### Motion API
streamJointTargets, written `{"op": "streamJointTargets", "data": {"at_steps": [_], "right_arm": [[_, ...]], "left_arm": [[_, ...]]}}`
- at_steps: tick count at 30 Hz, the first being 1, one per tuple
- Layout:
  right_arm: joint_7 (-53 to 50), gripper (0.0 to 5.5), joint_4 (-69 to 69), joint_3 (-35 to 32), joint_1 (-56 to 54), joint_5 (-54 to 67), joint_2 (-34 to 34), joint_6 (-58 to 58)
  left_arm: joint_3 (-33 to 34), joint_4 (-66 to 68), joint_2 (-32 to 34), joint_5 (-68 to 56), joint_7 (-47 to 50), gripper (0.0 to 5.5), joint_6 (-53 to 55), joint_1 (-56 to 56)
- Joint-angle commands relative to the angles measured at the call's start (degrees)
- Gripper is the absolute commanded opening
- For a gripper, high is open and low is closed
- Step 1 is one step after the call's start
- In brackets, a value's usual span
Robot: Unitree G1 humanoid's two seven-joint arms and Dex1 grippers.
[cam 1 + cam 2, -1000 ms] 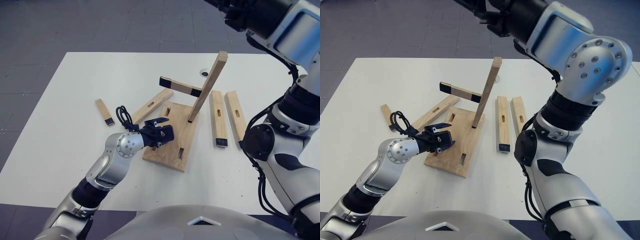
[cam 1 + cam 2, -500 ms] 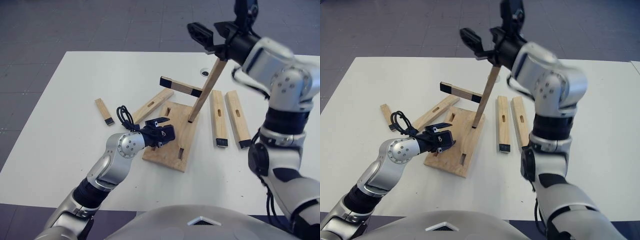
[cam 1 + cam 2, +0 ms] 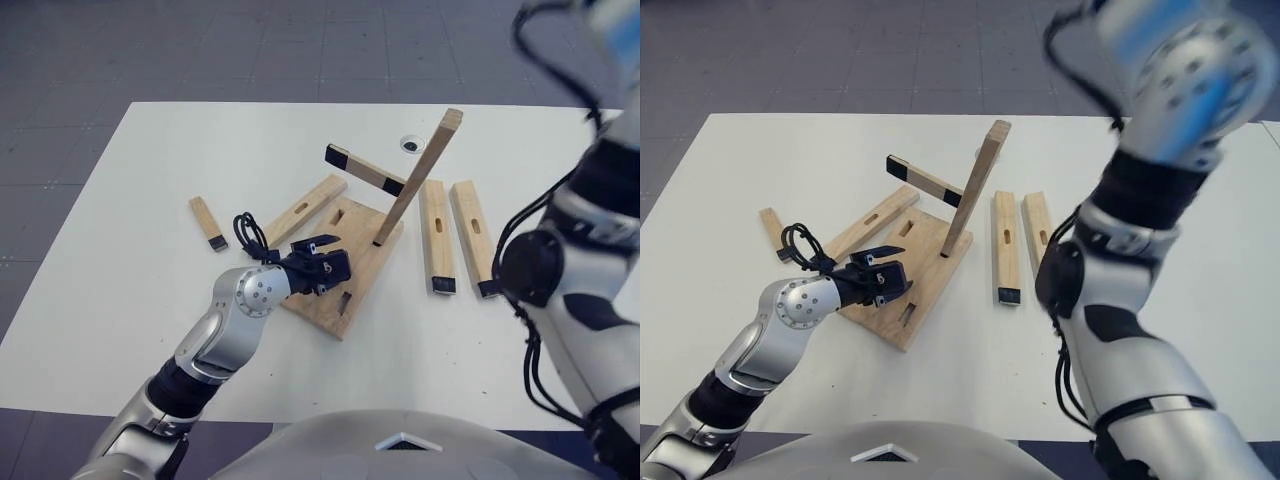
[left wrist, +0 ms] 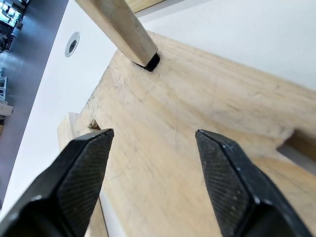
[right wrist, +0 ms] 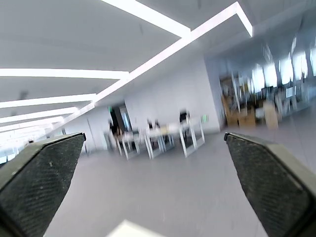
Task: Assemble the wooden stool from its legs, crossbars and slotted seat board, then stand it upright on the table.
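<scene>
- L gripper (image 3: 322, 268) sits low over the near-left part of the seat board (image 3: 362, 252), mid-table. Jaws spread, gripping nothing; in the wrist view both pads (image 4: 81, 173) hover over bare wood.
- Seat board lies at an angle on the white table (image 3: 120, 200); can't tell if it's fully flat.
- One leg (image 3: 420, 175) stands in the board's far-right slot, leaning to the right, w/ its foot seated in the slot.
- Black-tipped crossbar (image 3: 365, 170) sticks out from that leg's middle toward the left, clear of the table.
- Second leg (image 3: 305, 208) lies flat at the board's far-left edge; touching or just beside it, can't say.
- Short crossbar (image 3: 208, 222) lies alone, well left of the board.
- Two more slotted legs (image 3: 434, 235) and (image 3: 472, 238) lie side by side, just right of the board.
- R gripper (image 5: 154, 136) is up high, jaws spread wide, facing ceiling lights and the room behind.
- Round cable hole (image 3: 411, 144) in the tabletop, far side, near the standing leg's top.
</scene>
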Motion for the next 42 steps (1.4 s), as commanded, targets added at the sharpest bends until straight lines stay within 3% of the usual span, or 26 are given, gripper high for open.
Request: {"op": "streamJointTargets", "data": {"at_steps": [1, 6, 11, 16, 19, 22, 27, 34, 42], "right_arm": [[0.01, 5.2, 1.61, 0.14, 4.32, -1.97, -3.08, -0.38], [-2.72, 5.2, -1.73, -2.13, 8.8, -1.42, -4.09, -0.33], [-4.5, 5.2, -2.79, -3.83, 8.71, -1.86, -6.57, -1.17], [-4.58, 5.2, -2.91, -3.52, 9.94, -5.08, -14.28, 0.0], [-1.08, 5.2, -7.84, 2.15, 21.44, -8.0, -21.32, 6.95], [2.98, 5.2, -15.06, 7.49, 37.72, -6.8, -23.52, 14.69], [4.0, 5.2, -28.03, 7.77, 59.56, -4.65, -21.79, 23.91], [2.87, 5.2, -31.55, 10.38, 67.91, -7.26, -18.47, 24.8], [4.35, 5.2, -21.21, 15.33, 76.67, -15.45, -17.6, 14.51]], "left_arm": [[7.35, 3.35, 6.59, -1.61, -0.67, 3.09, -1.16, 1.67], [14.96, 9.18, 13.5, -3.53, -0.65, 3.09, -5.85, 2.83], [11.06, 6.09, 12.02, -3.05, -1.02, 3.09, -6.98, 7.18], [7.49, 2.82, 11.76, -1.45, -0.59, 3.09, -7.3, 13.46], [7.04, 1.26, 10.53, -1.09, 0.4, 3.09, -5.84, 14.96], [7.44, 0.52, 9.3, -1.18, 1.11, 3.09, -4.16, 14.27], [8.82, 0.02, 8.35, -1.26, 1.83, 3.09, -2.16, 13.64], [8.32, -0.17, 7.23, -0.87, 2.41, 3.09, -1.38, 13.02], [8.45, -2.31, 6.59, -0.7, 1.71, 3.09, 0.13, 10.0]]}}
